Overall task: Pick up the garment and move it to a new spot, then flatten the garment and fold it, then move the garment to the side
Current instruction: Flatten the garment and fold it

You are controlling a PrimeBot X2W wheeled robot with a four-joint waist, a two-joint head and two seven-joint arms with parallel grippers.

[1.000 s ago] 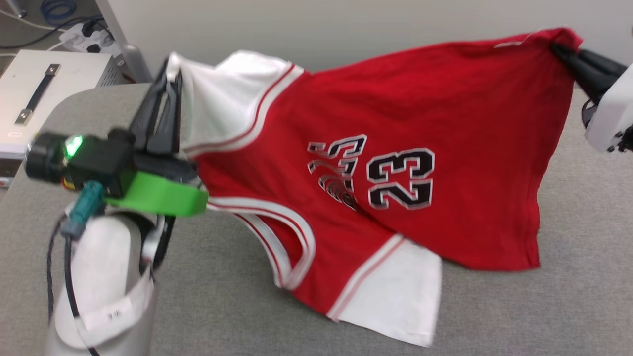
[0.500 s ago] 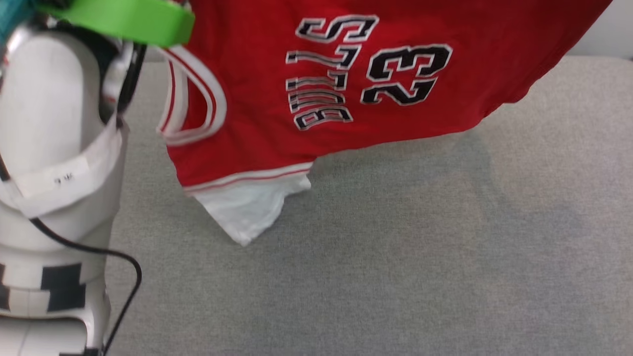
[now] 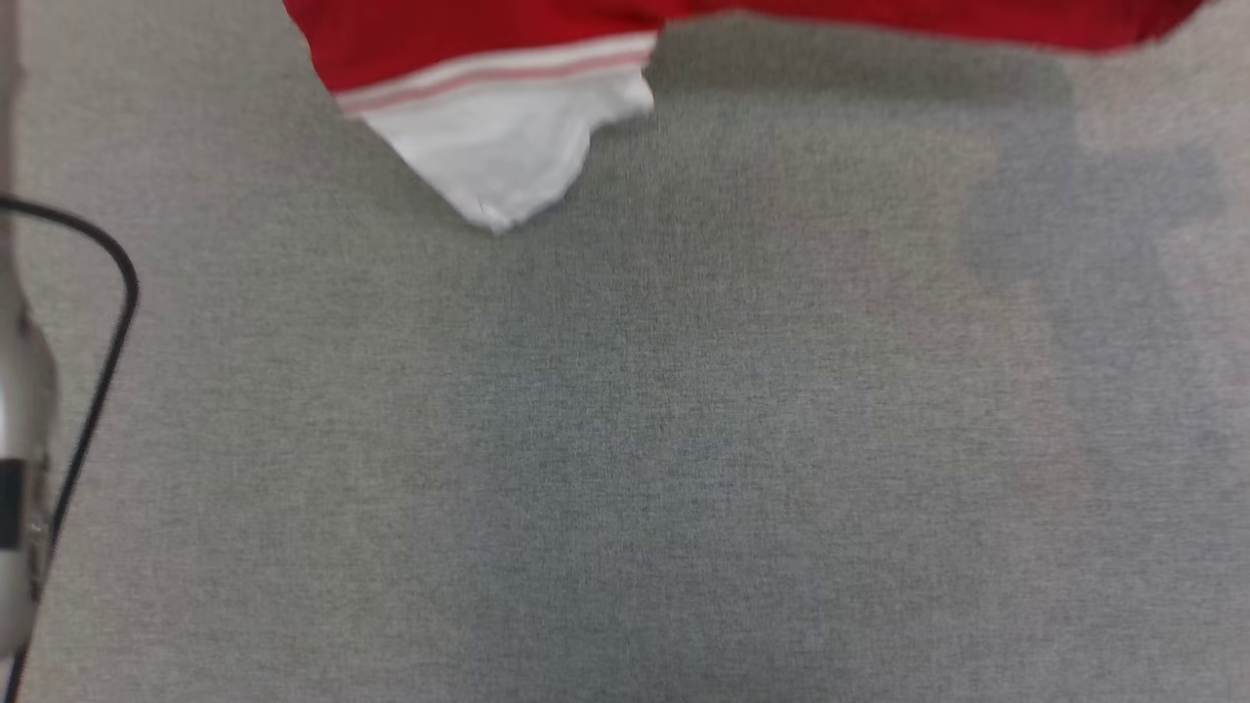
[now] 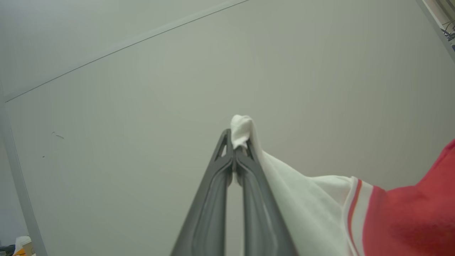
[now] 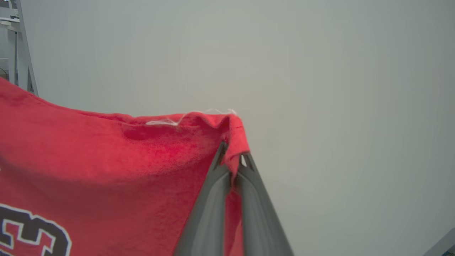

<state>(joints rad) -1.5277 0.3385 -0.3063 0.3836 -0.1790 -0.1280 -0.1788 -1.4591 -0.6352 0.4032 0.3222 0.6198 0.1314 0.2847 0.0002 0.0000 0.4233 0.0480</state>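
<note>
The garment hangs spread between the two arms in front of a pale wall. The left gripper has its jaws clamped on the tip of a white sleeve, and the right gripper has its jaws pinched on a red corner. From the head, the other white sleeve dangles over the grey table towards its far side; whether it touches is unclear.

A grey fabric surface and a plain pale wall.
</note>
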